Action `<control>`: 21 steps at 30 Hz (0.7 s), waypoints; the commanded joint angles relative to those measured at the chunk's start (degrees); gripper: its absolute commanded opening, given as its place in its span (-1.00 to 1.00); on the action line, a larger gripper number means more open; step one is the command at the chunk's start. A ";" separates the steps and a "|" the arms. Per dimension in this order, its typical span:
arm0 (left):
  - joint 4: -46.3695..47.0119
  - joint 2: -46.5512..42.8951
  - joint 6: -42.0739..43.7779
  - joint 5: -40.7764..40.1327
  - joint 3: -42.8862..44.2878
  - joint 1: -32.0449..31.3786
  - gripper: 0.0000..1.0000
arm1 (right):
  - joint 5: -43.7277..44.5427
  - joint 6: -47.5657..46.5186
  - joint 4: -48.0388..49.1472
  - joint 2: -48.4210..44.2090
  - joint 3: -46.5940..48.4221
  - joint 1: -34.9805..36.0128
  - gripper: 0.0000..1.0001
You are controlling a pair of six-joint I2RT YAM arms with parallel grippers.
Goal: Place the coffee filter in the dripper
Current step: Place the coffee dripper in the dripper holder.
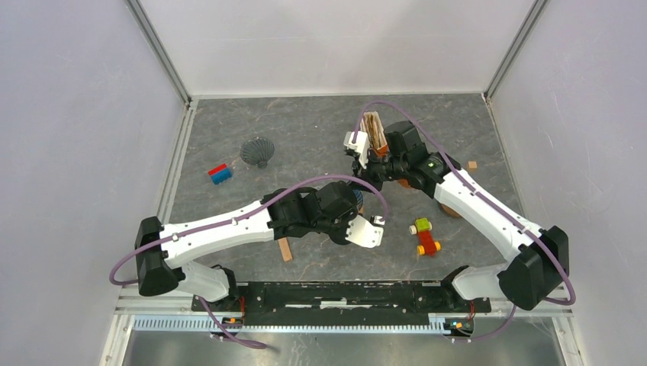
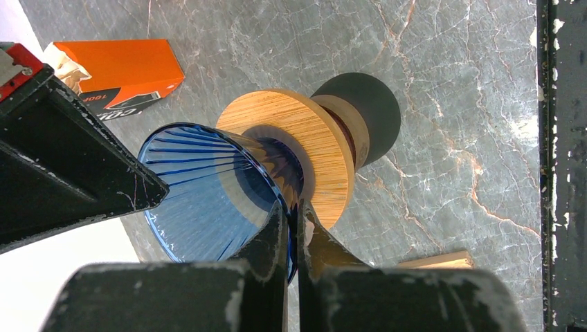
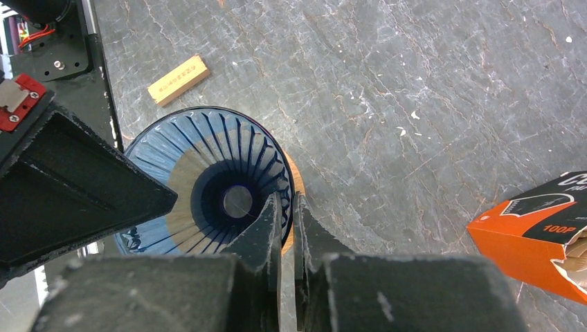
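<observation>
The dripper (image 2: 208, 194) is a blue ribbed glass cone with a round wooden collar (image 2: 311, 138). My left gripper (image 2: 296, 216) is shut on its rim, one finger inside the cone and one outside. My right gripper (image 3: 287, 207) is shut on the rim of the same dripper (image 3: 208, 173) in the same way. From above, both grippers (image 1: 358, 200) (image 1: 361, 175) meet at the table's centre and hide most of the dripper (image 1: 358, 197). The coffee filter (image 1: 372, 126) is one of several tan papers standing in an open orange box (image 3: 533, 221), just beyond the right gripper.
A dark shell-shaped dish (image 1: 257, 151) and a red and blue block (image 1: 220, 174) lie at the left. A wooden stick (image 1: 285, 249) lies near the left arm. A coloured toy (image 1: 424, 236) and a small wooden cube (image 1: 472, 165) are at the right.
</observation>
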 commanded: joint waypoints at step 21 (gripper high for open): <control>0.49 -1.06 -3.17 7.67 -5.65 0.65 -0.96 | 9.62 -4.44 0.27 -0.08 -5.83 1.55 -1.00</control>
